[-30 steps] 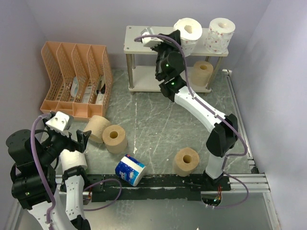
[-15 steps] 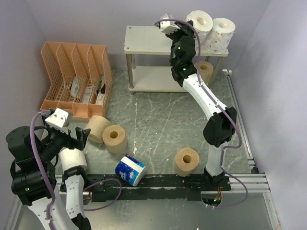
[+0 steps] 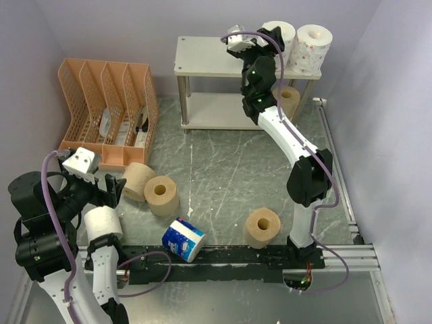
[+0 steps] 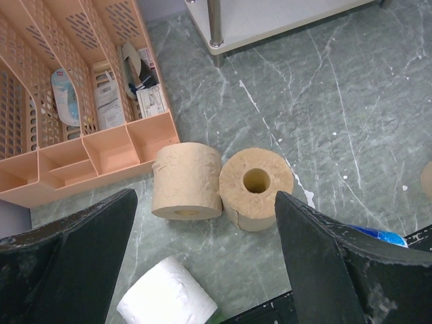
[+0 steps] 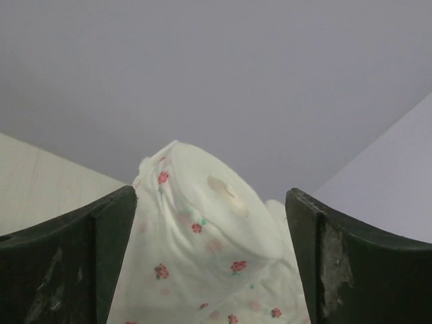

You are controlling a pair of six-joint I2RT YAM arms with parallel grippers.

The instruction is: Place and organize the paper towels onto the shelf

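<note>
Robot lab booth: plain walls (image 3: 101, 27), marbled table (image 3: 216, 169)

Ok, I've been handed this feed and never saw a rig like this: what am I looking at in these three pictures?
The left arm and right arm are robots bolted at the table's near edge. One picture looks down from above and behind them; the other two come from a camera on each wrist. The left tool is open and empty, above two tan rolls beside the orange organizer. A white roll, a blue-wrapped roll and a third tan roll lie on the table. The right tool is open at the shelf's top board, where two rolls sit; a tan one sits on the lower board.
</note>
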